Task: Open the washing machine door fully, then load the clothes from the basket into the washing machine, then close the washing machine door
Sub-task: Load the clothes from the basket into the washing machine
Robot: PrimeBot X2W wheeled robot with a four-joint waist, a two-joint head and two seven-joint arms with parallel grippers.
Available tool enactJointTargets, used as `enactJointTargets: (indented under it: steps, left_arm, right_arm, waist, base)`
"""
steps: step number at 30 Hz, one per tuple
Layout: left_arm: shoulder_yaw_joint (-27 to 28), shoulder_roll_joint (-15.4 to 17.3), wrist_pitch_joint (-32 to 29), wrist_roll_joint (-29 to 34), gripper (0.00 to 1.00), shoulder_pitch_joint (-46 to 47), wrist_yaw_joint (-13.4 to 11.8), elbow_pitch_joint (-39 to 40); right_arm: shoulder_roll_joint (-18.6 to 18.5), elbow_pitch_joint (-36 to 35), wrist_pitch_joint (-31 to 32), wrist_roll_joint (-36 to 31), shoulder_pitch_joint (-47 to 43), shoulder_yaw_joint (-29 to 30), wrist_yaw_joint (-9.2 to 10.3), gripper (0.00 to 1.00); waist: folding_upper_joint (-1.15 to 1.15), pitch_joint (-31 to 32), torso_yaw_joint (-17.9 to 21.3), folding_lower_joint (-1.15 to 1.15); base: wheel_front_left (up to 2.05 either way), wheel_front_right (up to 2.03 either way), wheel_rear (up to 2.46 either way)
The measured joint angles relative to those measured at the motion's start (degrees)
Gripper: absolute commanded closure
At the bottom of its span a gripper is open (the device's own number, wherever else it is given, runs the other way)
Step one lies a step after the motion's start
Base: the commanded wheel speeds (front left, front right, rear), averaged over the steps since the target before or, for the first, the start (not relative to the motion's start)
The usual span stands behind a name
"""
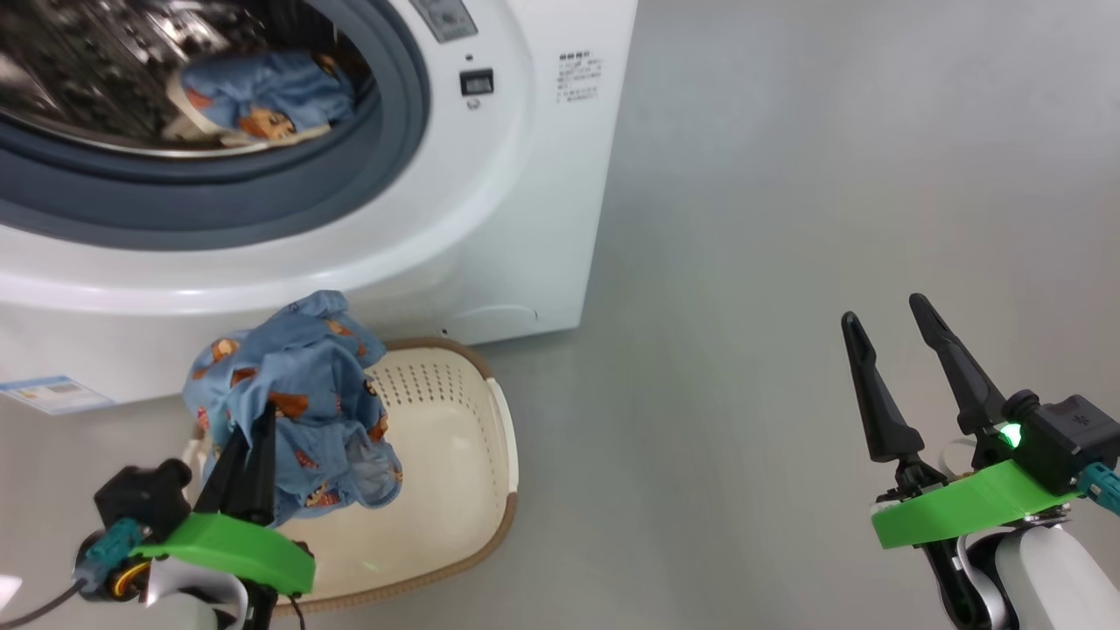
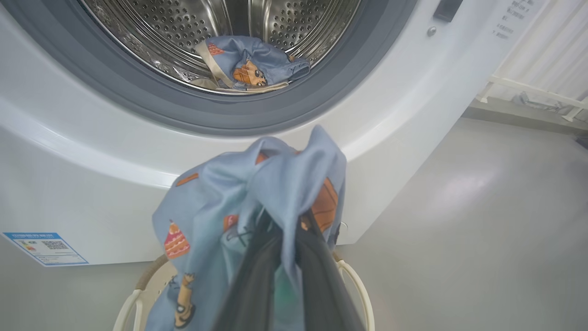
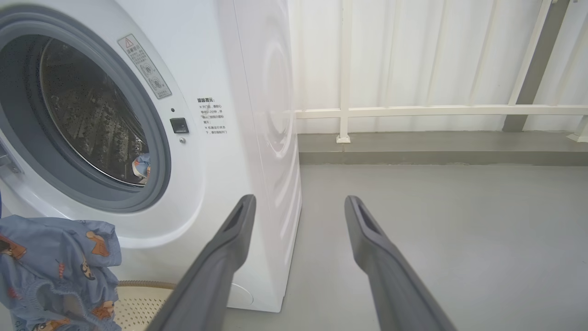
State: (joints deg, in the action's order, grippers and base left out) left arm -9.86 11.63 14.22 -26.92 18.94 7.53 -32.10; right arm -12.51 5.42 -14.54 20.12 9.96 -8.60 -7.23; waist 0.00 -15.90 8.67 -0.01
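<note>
Over basket (image 1: 442, 420), L fingers (image 1: 256, 464) pinch blue garment (image 1: 306, 376); R fingers (image 1: 871, 394) apart

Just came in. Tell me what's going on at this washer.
The robot is loading laundry. Its left gripper is shut on a soft light-blue garment with orange figures, held up over the cream perforated plastic basket with the brown rim, in front of the big white front-loading washing machine. Another light-blue printed garment already lies in the steel drum. The right gripper hangs open and empty over the grey floor.
</note>
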Motion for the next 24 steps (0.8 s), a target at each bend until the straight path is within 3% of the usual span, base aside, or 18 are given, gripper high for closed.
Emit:
enactJointTargets:
  steps: [13,24]
  left_arm:
    - [8.02,-2.32,0.00,7.93,1.00,-10.03,0.00,13.55]
    - [12.72,-4.85,0.01,11.57,1.00,-17.74,0.00,22.31]
  right_arm:
    - [-0.21,0.04,0.00,0.01,-3.94,1.63,0.00,0.00]
    - [-0.21,-0.22,0.00,0.02,-5.95,3.07,0.00,0.00]
  waist:
    - [0.00,6.20,-1.71,0.00]
    - [0.00,7.96,-2.69,0.01]
  base:
    - [0.00,0.00,0.00]
    - [0.00,0.00,0.00]
